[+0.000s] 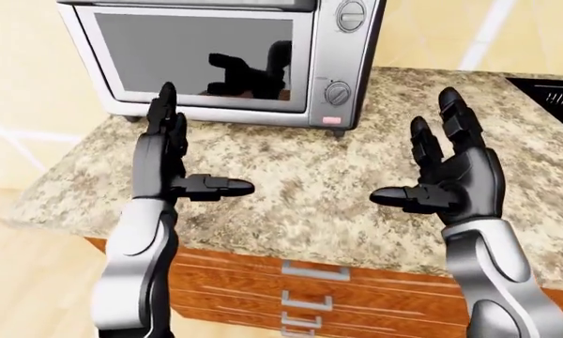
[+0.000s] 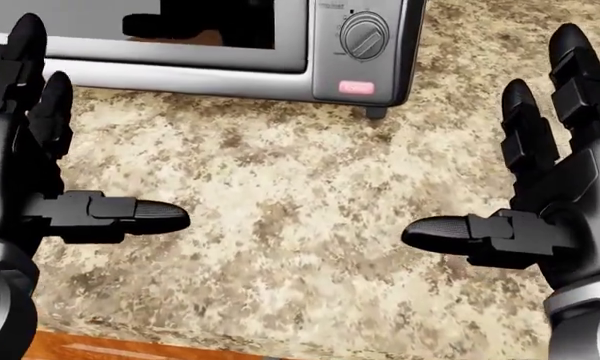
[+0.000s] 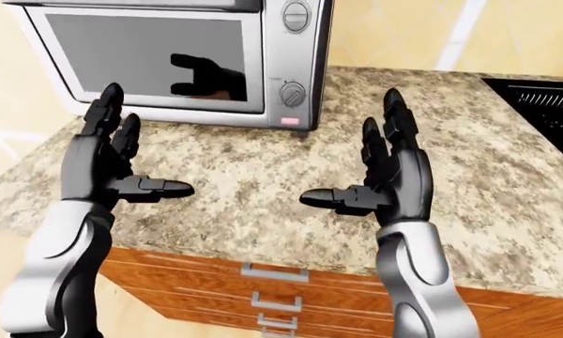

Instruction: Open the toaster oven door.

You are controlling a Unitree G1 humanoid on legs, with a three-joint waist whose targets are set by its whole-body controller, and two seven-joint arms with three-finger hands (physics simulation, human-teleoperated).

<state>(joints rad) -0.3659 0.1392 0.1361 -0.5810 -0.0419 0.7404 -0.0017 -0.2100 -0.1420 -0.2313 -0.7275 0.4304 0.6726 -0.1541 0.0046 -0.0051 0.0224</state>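
In the left-eye view, the silver toaster oven (image 1: 227, 60) with its grey glass door (image 1: 199, 58) stood shut at the top of the speckled granite counter (image 1: 300, 190), while the black left hand (image 1: 169, 158) and right hand (image 1: 451, 169) hovered spread wide, holding nothing. The head view showed both thumbs pointing inward above bare stone. In the right-eye view, the door's top edge lay well above both hands; I judged this the approach step, and the next move needs a reach up to that edge.

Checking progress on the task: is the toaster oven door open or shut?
Shut. The toaster oven door stands upright, flush in its frame, mirroring a hand. Left hand and right hand hang open, touching nothing.
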